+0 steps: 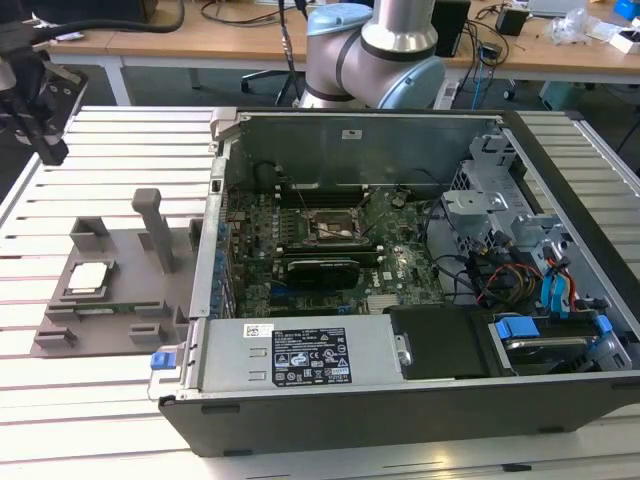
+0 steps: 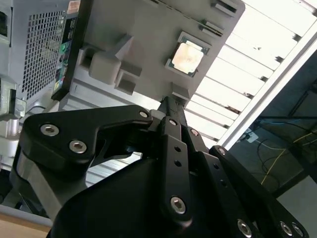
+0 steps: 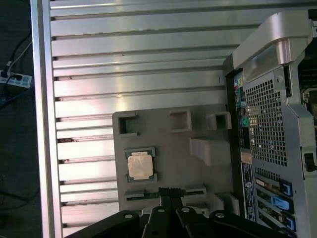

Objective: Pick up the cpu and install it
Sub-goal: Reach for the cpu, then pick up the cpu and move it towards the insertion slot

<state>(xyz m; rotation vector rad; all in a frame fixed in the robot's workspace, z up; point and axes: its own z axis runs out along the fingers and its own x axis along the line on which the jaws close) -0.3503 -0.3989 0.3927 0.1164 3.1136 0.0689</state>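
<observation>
**Robotics lab with a computer assembly bench**

A slatted aluminium table (image 1: 100,400) holds an open desktop computer case (image 1: 400,415), with a robot arm (image 1: 375,45) mounted behind it. Beyond them stand long wooden desks (image 1: 170,45) strewn with cables (image 1: 240,12).

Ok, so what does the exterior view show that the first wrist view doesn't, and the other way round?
The exterior view looks down into the open computer case. It shows the motherboard socket, the blue-tabbed cables and the arm's base behind the case. The first wrist view instead shows the case's back panel, with its vent grille and ports, and the black gripper, which is shut. Both show the cpu lying in the grey holder on the slatted table.
</observation>
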